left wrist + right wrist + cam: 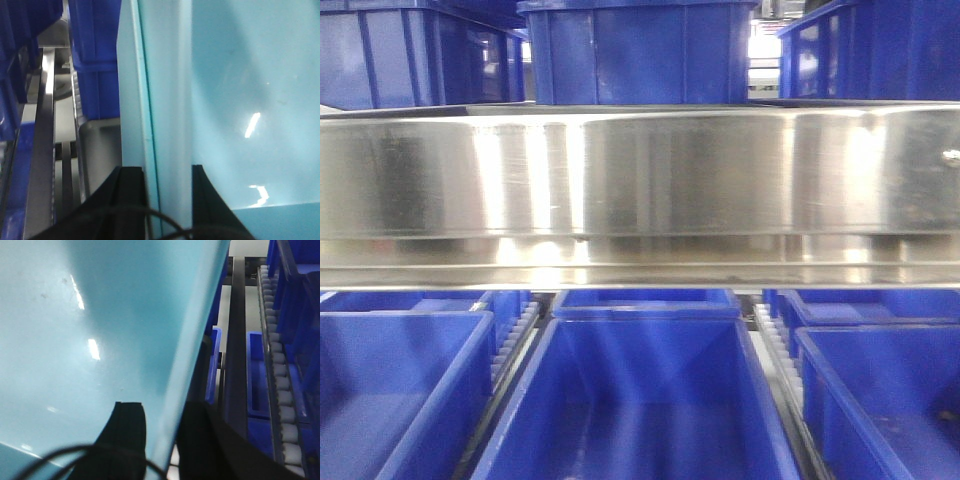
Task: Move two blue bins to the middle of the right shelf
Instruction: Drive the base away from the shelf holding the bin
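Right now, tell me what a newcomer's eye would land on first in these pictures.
In the front view, a shiny stainless-steel shelf beam spans the whole middle, with dark blue plastic bins in rows below and above it. In each wrist view, a smooth pale sky-blue plastic bin wall fills most of the frame. The left gripper and the right gripper each clamp it with black fingers on either side.

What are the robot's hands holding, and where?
Left gripper and right gripper each pinch the side wall of a pale blue bin, one finger inside, one outside.
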You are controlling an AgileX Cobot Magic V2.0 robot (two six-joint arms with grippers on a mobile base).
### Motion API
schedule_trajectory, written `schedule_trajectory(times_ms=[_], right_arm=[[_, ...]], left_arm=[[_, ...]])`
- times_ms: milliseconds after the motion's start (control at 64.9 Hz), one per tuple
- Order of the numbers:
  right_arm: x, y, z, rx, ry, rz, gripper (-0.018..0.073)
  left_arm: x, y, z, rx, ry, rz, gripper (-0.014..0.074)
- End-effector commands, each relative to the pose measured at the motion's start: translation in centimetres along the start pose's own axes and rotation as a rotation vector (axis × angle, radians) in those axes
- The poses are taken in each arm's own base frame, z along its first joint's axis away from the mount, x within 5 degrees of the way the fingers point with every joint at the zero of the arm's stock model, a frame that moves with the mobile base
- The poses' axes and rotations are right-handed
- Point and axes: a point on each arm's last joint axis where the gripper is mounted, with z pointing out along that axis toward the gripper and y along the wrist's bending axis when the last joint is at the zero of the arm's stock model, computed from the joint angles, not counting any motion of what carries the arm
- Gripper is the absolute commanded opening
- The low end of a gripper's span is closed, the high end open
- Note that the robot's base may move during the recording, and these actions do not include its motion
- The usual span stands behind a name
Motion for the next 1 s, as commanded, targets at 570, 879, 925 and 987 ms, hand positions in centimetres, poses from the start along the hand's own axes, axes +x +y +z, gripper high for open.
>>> schedule_trajectory(times_ms=[570, 879, 925, 987], right_arm=[[-1.02, 0.49, -1.11, -0.051, -0.089, -0.006, -0.0154], [-1.02, 0.49, -1.11, -0.051, -0.089, -0.006, -0.0154], [-1.02, 0.49, -1.11, -0.051, -0.089, -0.006, -0.0154], [-1.02, 0.49, -1.11, -0.051, -0.089, -0.006, -0.0154]], left_arm=[[-2.18, -0.82, -1.45, 0.059, -0.202, -0.052, -0.0111], [-2.18, -0.82, -1.45, 0.059, -0.202, -0.052, -0.0111], [-2.18, -0.82, -1.45, 0.059, -0.202, -0.052, -0.0111], [-2.18, -0.82, -1.45, 0.059, -0.202, -0.052, -0.0111]])
